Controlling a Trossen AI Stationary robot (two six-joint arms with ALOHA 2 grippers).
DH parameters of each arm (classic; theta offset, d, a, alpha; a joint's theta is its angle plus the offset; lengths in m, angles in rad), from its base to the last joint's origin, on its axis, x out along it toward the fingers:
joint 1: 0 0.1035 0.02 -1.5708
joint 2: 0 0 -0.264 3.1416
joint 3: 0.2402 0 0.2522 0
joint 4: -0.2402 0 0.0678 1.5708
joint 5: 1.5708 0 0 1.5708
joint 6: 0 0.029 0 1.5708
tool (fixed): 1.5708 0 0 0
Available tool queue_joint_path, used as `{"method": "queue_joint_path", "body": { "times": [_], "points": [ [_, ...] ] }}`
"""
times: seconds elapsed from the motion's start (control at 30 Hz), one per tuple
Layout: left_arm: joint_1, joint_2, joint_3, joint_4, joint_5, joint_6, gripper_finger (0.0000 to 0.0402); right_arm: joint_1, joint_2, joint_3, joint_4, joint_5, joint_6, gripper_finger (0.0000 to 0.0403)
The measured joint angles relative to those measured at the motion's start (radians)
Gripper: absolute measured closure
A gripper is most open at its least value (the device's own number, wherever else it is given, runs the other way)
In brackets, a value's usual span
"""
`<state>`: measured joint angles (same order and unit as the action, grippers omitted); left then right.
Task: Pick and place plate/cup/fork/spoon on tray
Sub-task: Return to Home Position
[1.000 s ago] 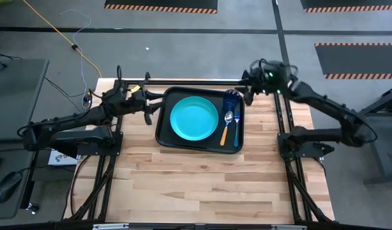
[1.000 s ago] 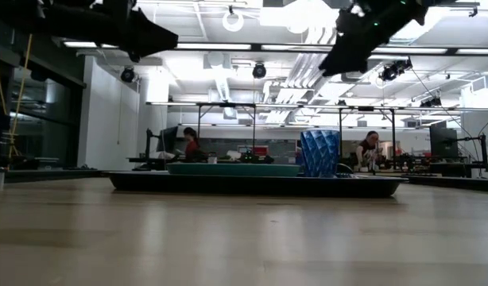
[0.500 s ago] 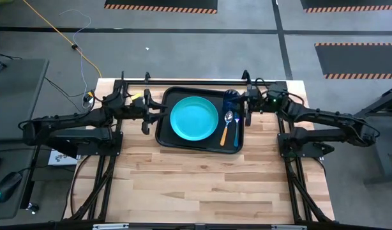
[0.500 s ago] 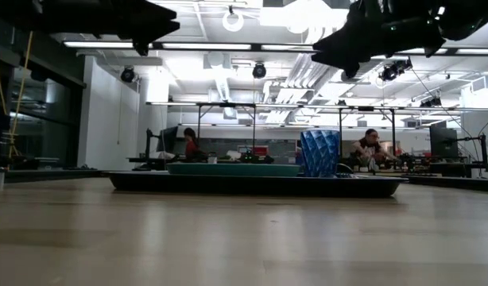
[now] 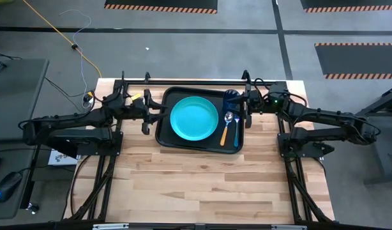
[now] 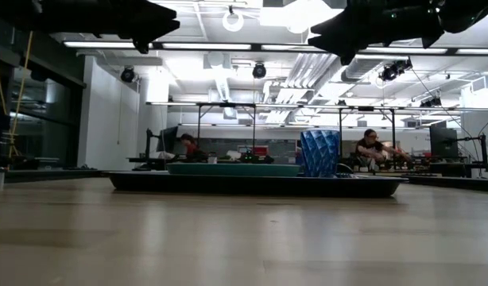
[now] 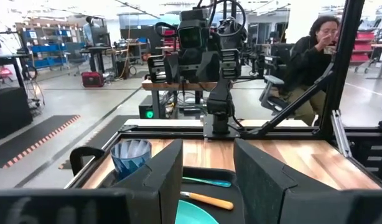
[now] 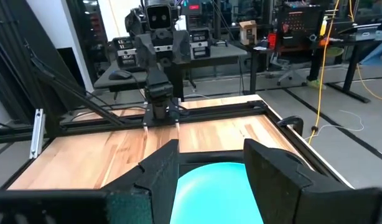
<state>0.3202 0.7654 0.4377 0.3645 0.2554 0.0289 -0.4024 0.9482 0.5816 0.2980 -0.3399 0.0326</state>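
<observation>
My left jaws stood parted and empty just off the left rim of the tray [image 5: 163, 131]. My right jaws, likewise parted and gripping nothing, faced them from its right rim. My dark left arm [image 5: 75, 120] and right arm [image 5: 324, 117] were raised, forearms pointing at each other across the tray, a black rectangle with rounded corners and a low raised rim on the pale plank worktop [image 5: 202, 182]. On the tray lay one round, flat turquoise plate [image 5: 194, 118], left of centre. Beside it lay one yellow-handled spoon [image 5: 226, 126] and one blue-handled fork [image 5: 236, 133], side by side. One ribbed, translucent dark-blue cup [image 5: 231, 96] stood upright in the far right corner.
</observation>
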Motion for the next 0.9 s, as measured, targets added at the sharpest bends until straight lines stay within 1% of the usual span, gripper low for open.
{"method": "queue_joint_path", "body": {
  "times": [0.1, 0.17, 0.23, 0.27, 0.3, 0.33, 0.43, 0.53, 0.63, 0.73, 0.8, 0.9],
  "points": [
    [-0.007, -0.002, 0.0, -0.022, 0.004, -0.067, 0.0274, 0.0, 0.0, 0.0, -0.001, 0.0, -0.007, 0.0231],
    [-0.032, -0.015, 0.0, -0.085, 0.005, -0.077, 0.0292, 0.0, 0.0, 0.0, -0.001, 0.0, -0.011, 0.0231],
    [-0.071, -0.032, 0.0, -0.148, 0.001, -0.071, 0.0329, 0.0, 0.0, 0.0, -0.001, 0.0, -0.013, 0.0231],
    [-0.091, -0.042, 0.0, -0.182, -0.008, -0.07, 0.0354, 0.0, 0.0, 0.0, -0.001, 0.0, -0.014, 0.0231],
    [-0.112, -0.054, -0.004, -0.198, -0.027, -0.071, 0.0377, 0.0, 0.0, 0.0, -0.001, 0.0, -0.014, 0.0231],
    [-0.136, -0.069, -0.014, -0.188, -0.05, -0.073, 0.0389, 0.0, 0.0, 0.0, -0.001, 0.0, -0.014, 0.0231],
    [-0.203, -0.114, -0.063, -0.175, -0.121, -0.078, 0.0391, 0.0, 0.0, 0.0, -0.001, 0.001, -0.012, 0.0231],
    [-0.261, -0.164, -0.141, -0.175, -0.182, -0.079, 0.04, 0.0, 0.0, 0.001, -0.001, 0.001, -0.011, 0.0231],
    [-0.301, -0.225, -0.213, -0.154, -0.187, -0.062, 0.0401, 0.0, 0.0, 0.001, -0.001, 0.002, -0.011, 0.0231],
    [-0.307, -0.312, -0.26, -0.159, -0.187, -0.046, 0.0401, 0.0, 0.0, 0.001, -0.001, 0.002, -0.011, 0.0231],
    [-0.304, -0.373, -0.281, -0.176, -0.186, -0.037, 0.0401, 0.0, 0.0, 0.001, -0.001, 0.002, -0.011, 0.0231],
    [-0.3, -0.464, -0.3, -0.25, -0.164, -0.038, 0.0401, 0.0, 0.001, 0.001, -0.001, 0.002, -0.007, 0.0231]
  ]
}}
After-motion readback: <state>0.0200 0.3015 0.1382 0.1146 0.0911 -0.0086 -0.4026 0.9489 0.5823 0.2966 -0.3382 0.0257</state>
